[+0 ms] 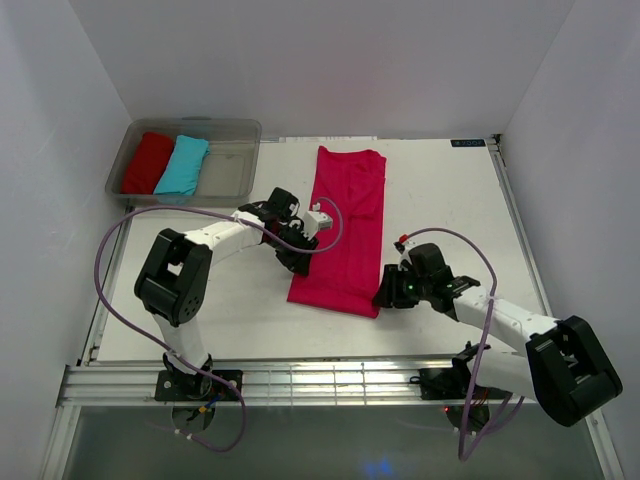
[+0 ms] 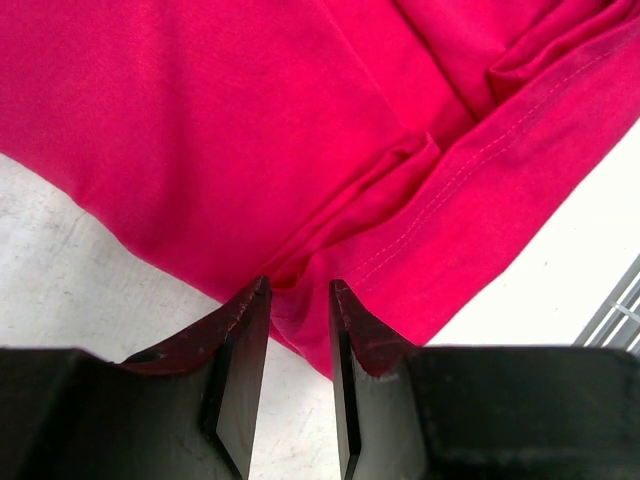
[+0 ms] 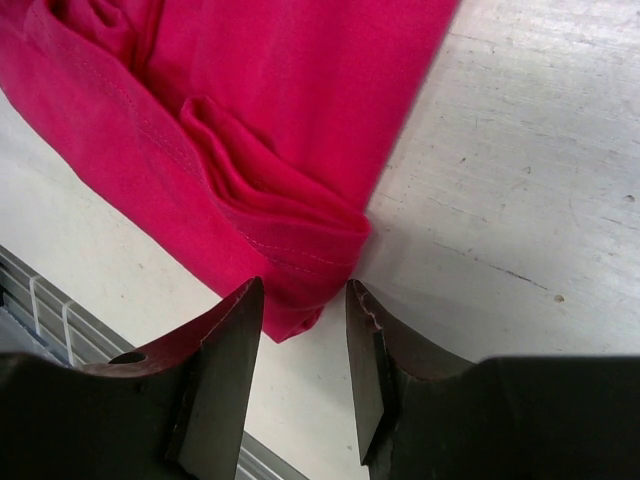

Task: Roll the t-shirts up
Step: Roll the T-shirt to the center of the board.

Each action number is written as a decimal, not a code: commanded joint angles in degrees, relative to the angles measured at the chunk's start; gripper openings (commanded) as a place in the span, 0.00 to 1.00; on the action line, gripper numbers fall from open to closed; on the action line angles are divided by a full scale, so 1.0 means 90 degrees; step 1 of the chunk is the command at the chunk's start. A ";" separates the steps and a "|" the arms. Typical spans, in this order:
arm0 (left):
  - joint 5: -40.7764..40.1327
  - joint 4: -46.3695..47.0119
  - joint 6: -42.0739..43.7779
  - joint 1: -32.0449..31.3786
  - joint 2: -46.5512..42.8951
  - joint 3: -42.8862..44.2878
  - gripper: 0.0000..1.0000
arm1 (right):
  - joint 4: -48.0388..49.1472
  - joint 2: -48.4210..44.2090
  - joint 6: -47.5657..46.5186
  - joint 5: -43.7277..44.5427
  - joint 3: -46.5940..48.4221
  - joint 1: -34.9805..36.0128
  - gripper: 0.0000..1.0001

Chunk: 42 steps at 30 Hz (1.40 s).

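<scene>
At the far left corner of the table [image 1: 450, 200] sits a clear plastic bin [image 1: 240, 128]. A dark red cloth bundle [image 1: 148, 162] lies in it, with a turquoise bundle [image 1: 182, 165] right beside that.

The left arm reaches in from its base and brings the left gripper [image 1: 298, 262] [image 2: 300, 292] down at the left edge of the t-shirt [image 1: 350, 220] [image 2: 250, 120] [image 3: 300, 100], close to its near corner. Its fingers [image 2: 240, 370] stand a narrow gap apart, and the pink hem shows in that gap, with creases running toward the tips. From here I cannot tell whether they actually grip the cloth.

The magenta-pink shirt lies flat in the middle of the table, folded into a long strip. The strip runs from the far side toward the arms and leans a little to the left at its near end.

On the right, the right gripper [image 1: 385, 293] [image 3: 303, 286] hangs at the strip's near right corner. Its fingers [image 3: 215, 380] are also slightly parted, and the folded corner of the hem sits just between the tips, with bare table beside it. I cannot tell whether that corner is pinched.
</scene>
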 commanded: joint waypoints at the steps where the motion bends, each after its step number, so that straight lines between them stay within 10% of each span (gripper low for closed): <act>1: -0.0119 0.0171 0.0068 -0.0004 -0.0292 -0.0047 0.40 | 0.0401 0.0125 0.0071 -0.0078 -0.0033 -0.0047 0.45; 11: -0.0002 0.0240 -0.0001 -0.0004 -0.0331 -0.0262 0.35 | 0.0489 0.0418 -0.0037 -0.0088 0.0035 -0.0116 0.26; 17: 0.0047 0.0240 -0.0020 -0.0014 -0.0458 -0.0242 0.00 | 0.0489 0.0311 -0.0144 0.0068 0.0074 -0.0116 0.08; 42: -0.0626 0.0298 -0.0616 0.0074 -0.0878 -0.0574 0.00 | 0.0137 0.0574 -0.1189 0.0097 0.0885 -0.0096 0.08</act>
